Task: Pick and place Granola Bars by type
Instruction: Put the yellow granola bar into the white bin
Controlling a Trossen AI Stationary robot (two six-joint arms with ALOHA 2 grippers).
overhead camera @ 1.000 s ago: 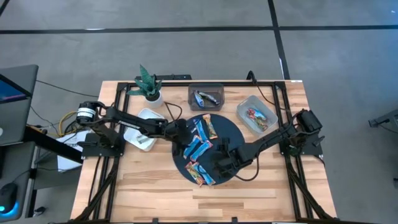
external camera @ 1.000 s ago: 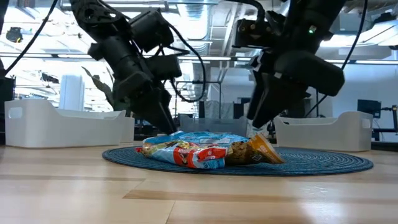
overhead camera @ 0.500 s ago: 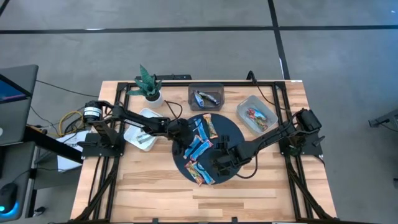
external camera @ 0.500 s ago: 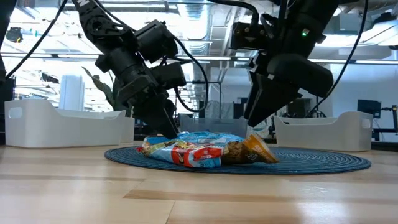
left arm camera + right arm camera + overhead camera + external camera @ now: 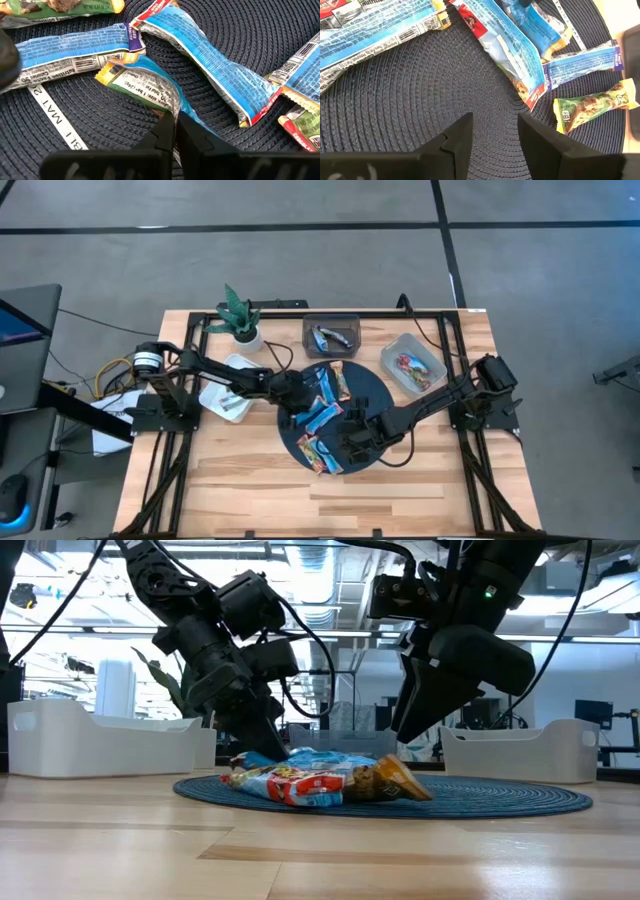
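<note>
Both grippers low over the granola bars (image 5: pixel 322 412) on the round mat (image 5: pixel 372 385).
Left gripper (image 5: pixel 174 131) jaws together on a bar's wrapper edge; right gripper (image 5: pixel 494 131) jaws apart above bare mat.

- We cannot read the contents of the dark bin (image 5: pixel 331 335) from above: too small.
- The bars (image 5: pixel 220 75) run off the left wrist picture's edges.
- The left gripper (image 5: pixel 175 131) covers part of one wrapper.

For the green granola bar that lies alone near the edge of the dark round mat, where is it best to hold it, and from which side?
Probably the middle of the green bar, from straight above, fingers across its narrow width. It lies flat on the mat with no other wrapper overlapping it, and its crimped ends look thin. The right gripper is open over bare mat nearby.
</note>
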